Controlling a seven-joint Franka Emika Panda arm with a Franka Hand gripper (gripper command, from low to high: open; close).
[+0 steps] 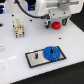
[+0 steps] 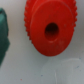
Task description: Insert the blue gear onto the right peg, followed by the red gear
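Taking the black-rimmed white rectangular plate (image 1: 44,56) as landmark and reading from the exterior view's left: a thin dark short post (image 1: 35,55) stands near the plate's left end, bare. Toward the plate's right end sits the flat bright-blue toothed plastic gear (image 1: 51,53), lying level over the right peg; the peg's dark tip shows through the hub, so step 1 of 2 looks done, though full seating cannot be confirmed. Up and to the right of the plate, well apart from it, lies the small bright-red toothed plastic gear (image 1: 57,24) on the white table (image 1: 15,60). The white-bodied gripper (image 1: 56,21) hangs directly over it. In the wrist view the red gear (image 2: 50,28) fills the frame, hub hole showing; only one finger is visible, at the left edge, so whether the jaws are spread or closed I cannot tell. Step 2, the red gear, remains
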